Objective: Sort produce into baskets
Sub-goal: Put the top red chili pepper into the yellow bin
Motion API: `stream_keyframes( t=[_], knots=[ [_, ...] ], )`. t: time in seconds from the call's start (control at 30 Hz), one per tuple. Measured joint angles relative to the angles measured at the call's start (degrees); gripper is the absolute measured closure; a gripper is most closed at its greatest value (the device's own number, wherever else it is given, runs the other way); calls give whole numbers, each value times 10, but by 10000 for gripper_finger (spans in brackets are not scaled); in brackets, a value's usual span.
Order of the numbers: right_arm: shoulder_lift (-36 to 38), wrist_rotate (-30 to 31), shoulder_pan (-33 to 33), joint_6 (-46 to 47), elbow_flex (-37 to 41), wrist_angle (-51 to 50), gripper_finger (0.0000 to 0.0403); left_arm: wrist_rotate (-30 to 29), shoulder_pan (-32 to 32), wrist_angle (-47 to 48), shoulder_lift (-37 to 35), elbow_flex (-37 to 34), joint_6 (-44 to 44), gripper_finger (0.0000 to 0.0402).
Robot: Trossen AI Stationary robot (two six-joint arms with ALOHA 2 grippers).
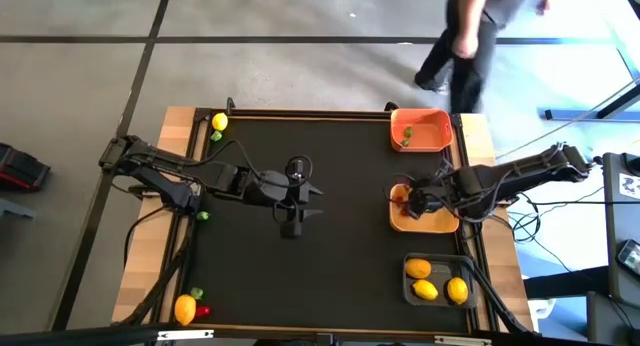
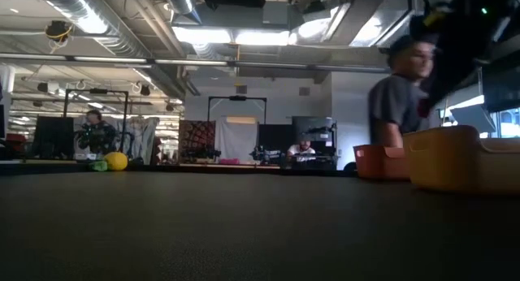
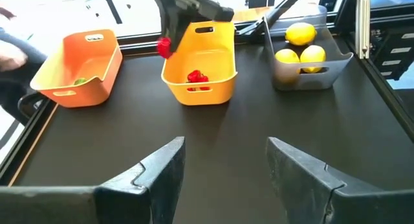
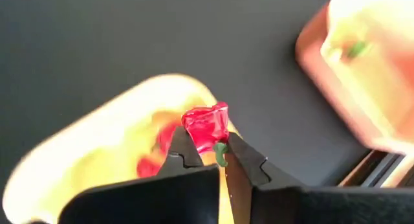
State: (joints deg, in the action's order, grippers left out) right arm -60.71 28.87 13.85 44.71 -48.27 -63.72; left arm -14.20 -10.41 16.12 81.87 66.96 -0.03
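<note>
My right gripper is shut on a small red piece of produce above the yellow-tan basket, at the basket's left end. That basket holds other red pieces. The orange basket holds a green piece. Three lemons lie in the grey basket. My left gripper hovers open over the table's middle with nothing between its fingers. Loose lemons and small green and red pieces lie along the table's left side. My right gripper pinches the red piece at its green-stemmed end between its two fingertips. Most of the piece sticks out beyond the tips. The fingers slant down from the table's right side. The piece is lifted clear above the yellow-tan basket.
The three baskets stand in a row along the table's right edge. A person walks past beyond the far edge. The dark mat between my left gripper and the baskets is bare.
</note>
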Motion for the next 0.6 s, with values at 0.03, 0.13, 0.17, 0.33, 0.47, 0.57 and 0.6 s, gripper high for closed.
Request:
stream_keyframes(
  t=[0.03, 0.13, 0.17, 0.33, 0.47, 0.57, 0.6],
  knots=[
    [2, -17, 0, 10, 12, 0, 402, 0, 0, 0, 0, 0, 0, 192],
    [4, -51, 0, 32, 47, -2, 402, 0, 0, 0, 0, 0, 0, 192],
    [4, -60, 0, 39, 58, -2, 402, 0, 0, 0, 0, 0, 0, 192],
    [4, -71, 0, 65, 94, 5, 402, 0, 0, 0, 0, 0, 0, 192],
    [4, -80, 0, 90, 110, 7, 402, 0, 0, 0, 0, 0, 0, 192],
    [3, -81, 0, 103, 120, 8, 394, 0, 0, 0, 0, 0, 0, 192],
    [3, -81, 0, 105, 123, 8, 390, 0, 0, 0, 0, 0, 0, 192]
  ],
)
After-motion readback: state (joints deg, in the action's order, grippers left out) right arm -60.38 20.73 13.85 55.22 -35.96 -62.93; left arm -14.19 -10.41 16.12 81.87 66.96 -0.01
